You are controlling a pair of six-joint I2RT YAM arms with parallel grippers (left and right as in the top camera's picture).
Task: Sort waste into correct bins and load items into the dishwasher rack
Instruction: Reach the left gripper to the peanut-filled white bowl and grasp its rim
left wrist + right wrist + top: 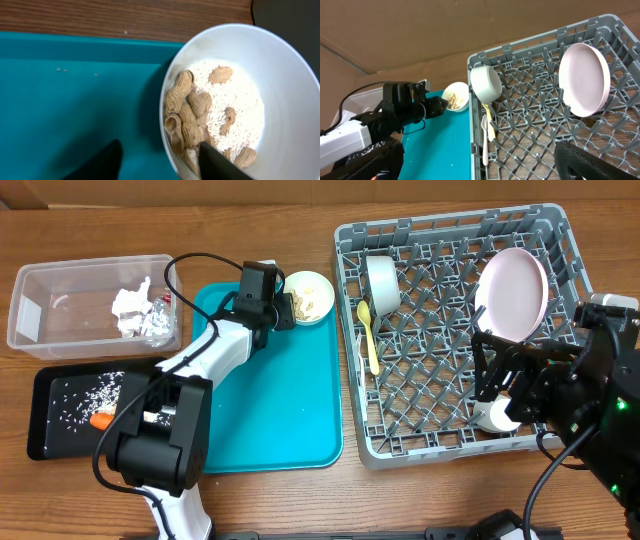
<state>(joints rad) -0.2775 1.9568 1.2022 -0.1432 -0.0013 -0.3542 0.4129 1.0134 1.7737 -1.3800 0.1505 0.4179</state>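
Observation:
A white bowl (310, 296) (280, 100) of peanut shells and white rice (235, 105) sits at the far corner of the teal tray. My left gripper (284, 310) (160, 146) straddles its left rim, open: one finger (220, 164) is inside among the shells, the other (102, 162) outside over the tray. The grey rack (560, 442) holds a second bowl (381, 280), a pink plate (512, 293), a yellow spoon (368, 335) and a white fork (485, 145). My right gripper (497, 383) hangs open over the rack's near right part, holding nothing.
The clear tub (40, 320) at the far left holds a napkin (130, 304) and foil wrapper (160, 320). The black tray (45, 430) in front of it holds white bits and a carrot (101, 419). The teal tray (280, 400) lies between the bins and the rack.

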